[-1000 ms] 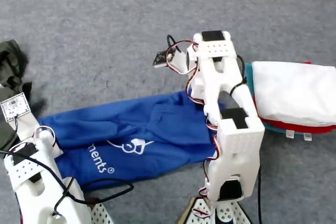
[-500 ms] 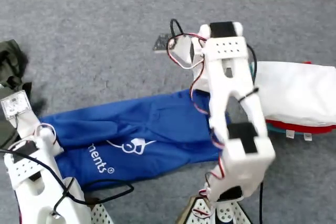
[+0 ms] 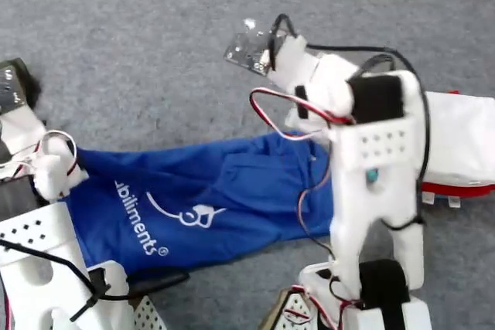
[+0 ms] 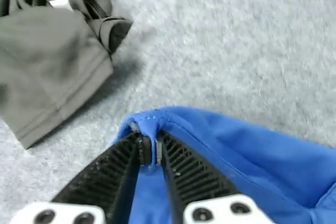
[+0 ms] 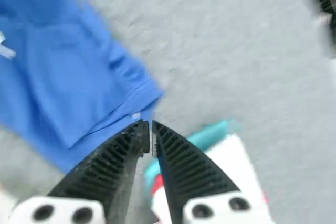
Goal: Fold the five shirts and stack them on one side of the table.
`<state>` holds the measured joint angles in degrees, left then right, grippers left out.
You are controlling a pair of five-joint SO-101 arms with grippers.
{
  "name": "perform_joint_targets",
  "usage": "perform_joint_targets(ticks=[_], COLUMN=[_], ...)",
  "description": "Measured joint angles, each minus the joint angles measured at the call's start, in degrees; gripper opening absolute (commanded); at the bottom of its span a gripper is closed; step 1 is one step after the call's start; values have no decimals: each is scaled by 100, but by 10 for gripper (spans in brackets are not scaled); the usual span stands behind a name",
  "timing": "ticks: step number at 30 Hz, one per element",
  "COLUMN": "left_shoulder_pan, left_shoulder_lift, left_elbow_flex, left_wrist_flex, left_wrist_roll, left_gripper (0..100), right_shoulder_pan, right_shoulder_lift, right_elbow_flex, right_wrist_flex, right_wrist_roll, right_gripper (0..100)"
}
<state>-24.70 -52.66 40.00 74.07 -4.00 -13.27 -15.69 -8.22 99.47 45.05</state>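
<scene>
Blue shirt: your left tool pinches its corner, newly lifted. Right tool: pressed together, empty, now raised clear. Judged: fold under way.

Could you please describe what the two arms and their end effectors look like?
The left arm and right arm are blocky white plastic with black servo blocks and perforated panels. Red, white and black cables loop along the right arm. The left end effector and right end effector have black ribbed fingers on white mounts.
</scene>
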Motion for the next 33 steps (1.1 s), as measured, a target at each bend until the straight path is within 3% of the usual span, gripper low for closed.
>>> perform_joint_targets(ticks=[4, 10, 24, 33], left_shoulder_pan=[18, 18, 18, 18], left_shoulder_lift=[0, 0, 0, 0], left_elbow_flex=[510, 1363, 1960, 1978], left_wrist_flex=[0, -519, -914, -914], left_wrist_roll=[9, 9, 9, 9], left_gripper=[18, 18, 18, 18], right_shoulder_pan=[-70, -53, -53, 105], right_shoulder_lift=[352, 1134, 3578, 3833], right_elbow_flex=[1204, 2558, 1582, 1204], right_wrist_flex=[-422, -1556, -1811, -1802], right_wrist_roll=[0, 0, 334, 607], right_gripper=[183, 187, 187, 187])
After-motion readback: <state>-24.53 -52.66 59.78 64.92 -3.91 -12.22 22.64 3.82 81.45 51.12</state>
